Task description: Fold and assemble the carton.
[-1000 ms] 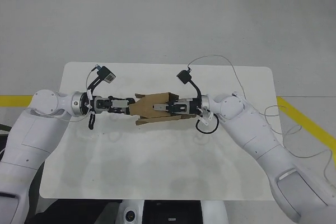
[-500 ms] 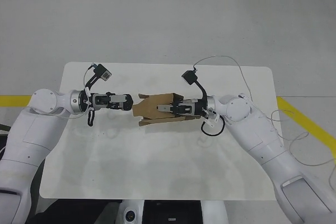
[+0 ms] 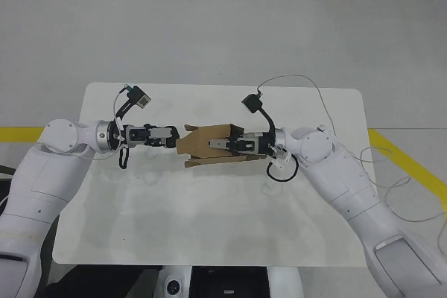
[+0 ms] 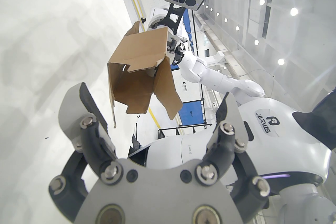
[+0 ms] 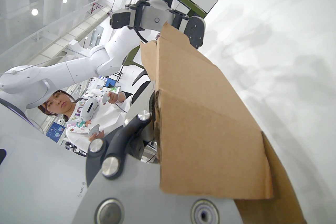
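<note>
White table spreads under both arms. Above its middle the brown carton is held on its side, flaps loose, one wall pinched tight in the right gripper. The left gripper faces the open end from just beside it, fingers spread wide, clear of the cardboard.
</note>
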